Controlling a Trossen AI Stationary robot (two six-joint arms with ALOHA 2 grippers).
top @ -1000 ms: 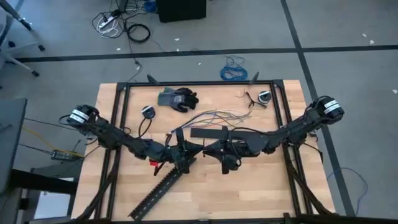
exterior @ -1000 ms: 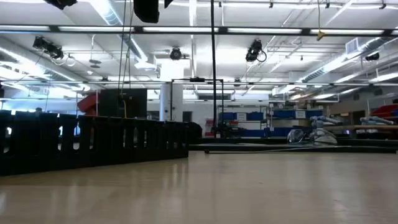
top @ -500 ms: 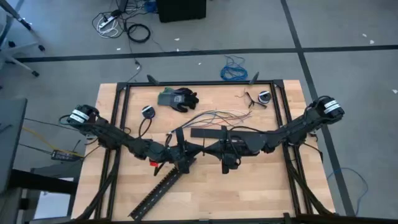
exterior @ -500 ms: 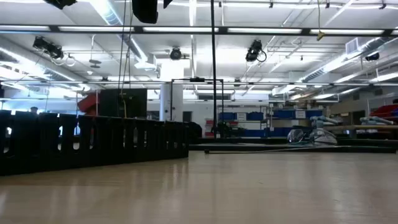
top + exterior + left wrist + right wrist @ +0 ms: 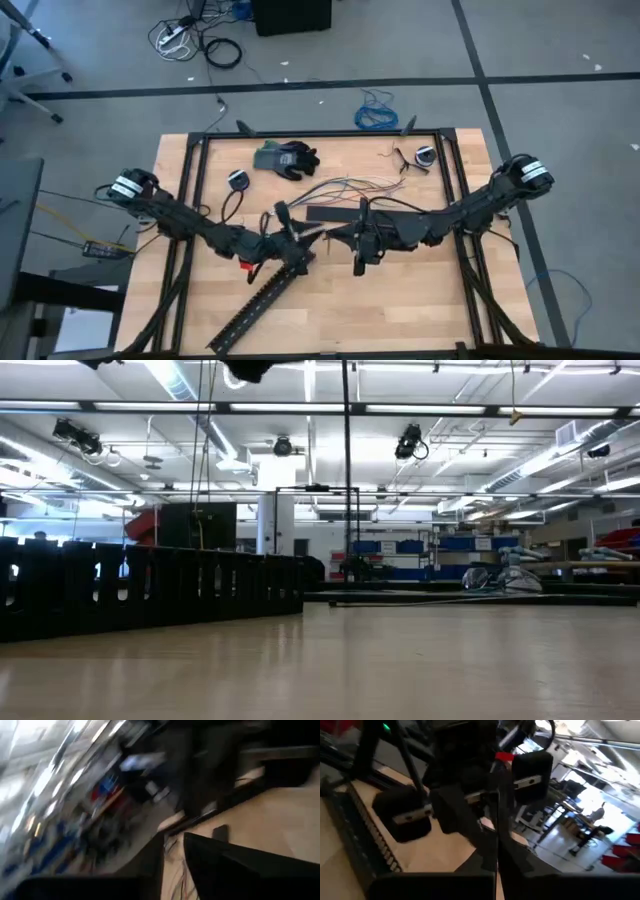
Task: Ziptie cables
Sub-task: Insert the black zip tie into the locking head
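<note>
The cables (image 5: 345,186), thin wires in several colours, lie fanned out on the wooden table (image 5: 400,310), just beyond both grippers. My left gripper (image 5: 288,243) and my right gripper (image 5: 356,243) face each other above the table's middle. The right gripper (image 5: 496,870) is shut on a narrow black strip (image 5: 362,214). Another narrow black strip (image 5: 279,216) sticks out toward the far edge at the left gripper. A wider flat black strip (image 5: 330,212) lies on the table between them and the cables. My right gripper pinches the narrow black strip between its two closed fingers (image 5: 470,870). The strip (image 5: 495,815) runs on past the fingertips toward the near side. Which part of the strip lies between the fingers is hidden by the fingers themselves.
A long black toothed chain (image 5: 258,302) lies slanting at the near left. A dark glove (image 5: 286,158) rests at the far edge. Small round black-and-white things lie at the far left (image 5: 237,179) and far right (image 5: 425,156). A black frame (image 5: 320,133) edges the table.
The two grippers have stayed at about the same places near the table's middle. The dark arm part at the top of the low view has gone up, almost out of the picture.
</note>
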